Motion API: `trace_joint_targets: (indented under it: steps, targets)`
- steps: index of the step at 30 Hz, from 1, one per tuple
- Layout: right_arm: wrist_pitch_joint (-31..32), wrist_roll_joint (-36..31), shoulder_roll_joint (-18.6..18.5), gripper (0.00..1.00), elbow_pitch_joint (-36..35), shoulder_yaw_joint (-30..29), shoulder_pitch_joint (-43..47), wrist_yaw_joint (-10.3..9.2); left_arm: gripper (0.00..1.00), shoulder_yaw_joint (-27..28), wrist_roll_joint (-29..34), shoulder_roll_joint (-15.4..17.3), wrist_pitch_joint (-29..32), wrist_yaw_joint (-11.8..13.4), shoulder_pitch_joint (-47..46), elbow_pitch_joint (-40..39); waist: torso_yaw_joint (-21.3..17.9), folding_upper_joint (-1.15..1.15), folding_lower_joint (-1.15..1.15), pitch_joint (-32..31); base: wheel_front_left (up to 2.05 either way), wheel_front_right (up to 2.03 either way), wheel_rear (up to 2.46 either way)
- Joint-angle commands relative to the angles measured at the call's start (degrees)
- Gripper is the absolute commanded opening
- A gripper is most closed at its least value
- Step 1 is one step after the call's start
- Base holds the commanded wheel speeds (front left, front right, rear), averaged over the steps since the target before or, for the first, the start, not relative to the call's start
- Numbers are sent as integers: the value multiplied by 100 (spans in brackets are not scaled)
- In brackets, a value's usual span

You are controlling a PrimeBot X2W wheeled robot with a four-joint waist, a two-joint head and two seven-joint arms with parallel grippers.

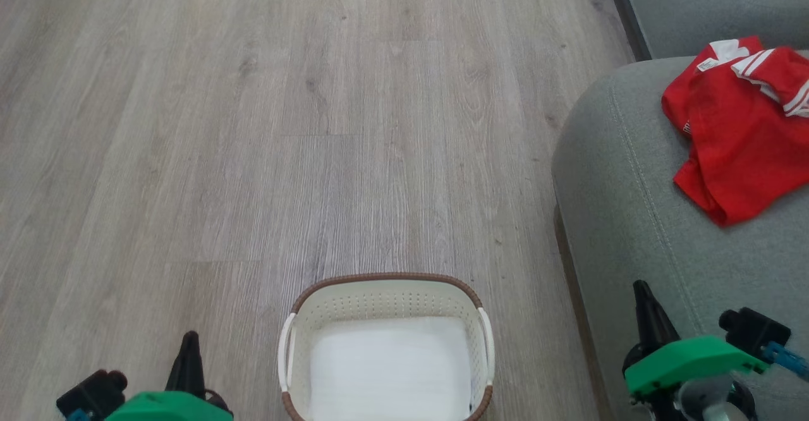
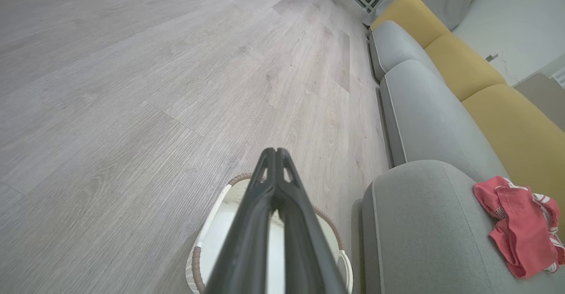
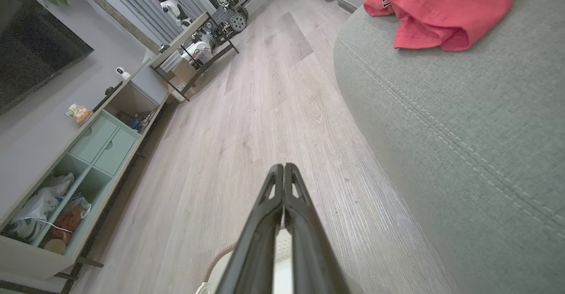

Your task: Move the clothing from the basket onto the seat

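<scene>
clothing (image 1: 739, 136) lies on the seat (image 1: 626, 219) at far right, basket (image 1: 385, 299) near me looks empty, task seemingly done; my left gripper (image 1: 189, 337) and right gripper (image 1: 641, 287) closed on nothing.

Grey wood floor (image 1: 253, 124), yellow cushions (image 2: 463, 64)

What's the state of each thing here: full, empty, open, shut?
Oval cream plastic basket with brown rim: empty, upright on the floor.
Bright red thin-fabric clothing: crumpled on the grey-green fabric seat.
Left end effector: shut, holding nothing.
Right end effector: shut, holding nothing.
</scene>
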Motion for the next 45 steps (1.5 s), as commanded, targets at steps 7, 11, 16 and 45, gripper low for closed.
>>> trace_joint_targets:
  steps: [7,11,16,45]
  targets:
    - [136,558,0,0,-279,-40,-349,0,0,208,-506,1,131,-140,-408,-130,-11,0,0,15,0,0,0]
    - [202,811,1,0,-307,-68,-360,0,0,258,-741,-12,197,-192,-461,-120,-17,0,0,23,0,0,0]
    - [285,1129,1,0,-343,-103,-375,0,0,320,-1036,-27,279,-256,-527,-108,-24,0,0,33,0,0,0]
    - [750,2908,4,0,-542,-298,-455,0,0,670,-2686,-117,742,-615,-899,-37,-66,0,0,88,0,0,0]
